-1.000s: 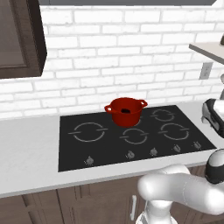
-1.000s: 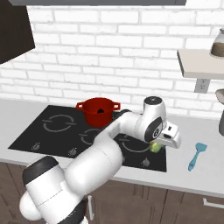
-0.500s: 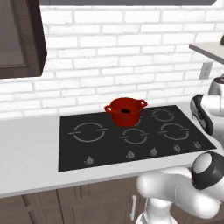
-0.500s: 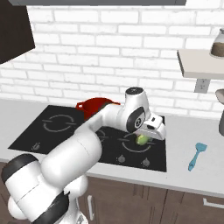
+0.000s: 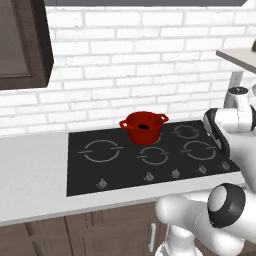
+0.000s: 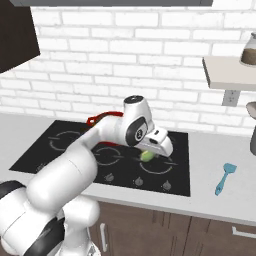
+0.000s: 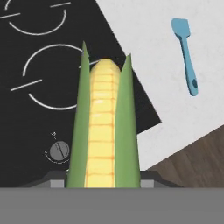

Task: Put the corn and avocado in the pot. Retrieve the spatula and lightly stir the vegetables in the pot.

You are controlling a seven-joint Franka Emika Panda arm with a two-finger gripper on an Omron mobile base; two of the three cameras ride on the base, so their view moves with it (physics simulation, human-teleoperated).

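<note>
The corn (image 7: 104,127) is gripped at its lower end by the gripper (image 6: 150,152), whose fingers are closed on either side of the ear; in the hand view the cob, flanked by two green husk leaves, runs straight away from the hand. In the right base view a green tip of the corn (image 6: 146,156) is seen just beneath the hand, held above the black cooktop (image 6: 50,150) over its front right burner rings. The red pot (image 5: 143,127) is seen on the rear middle burner, behind and to the left of the gripper, well apart from it. A small dark lump is seen inside the pot, though what it is cannot be told. The blue spatula (image 6: 224,178) lies on the white counter (image 6: 225,150), off to the right of the gripper, past the cooktop's edge.
</note>
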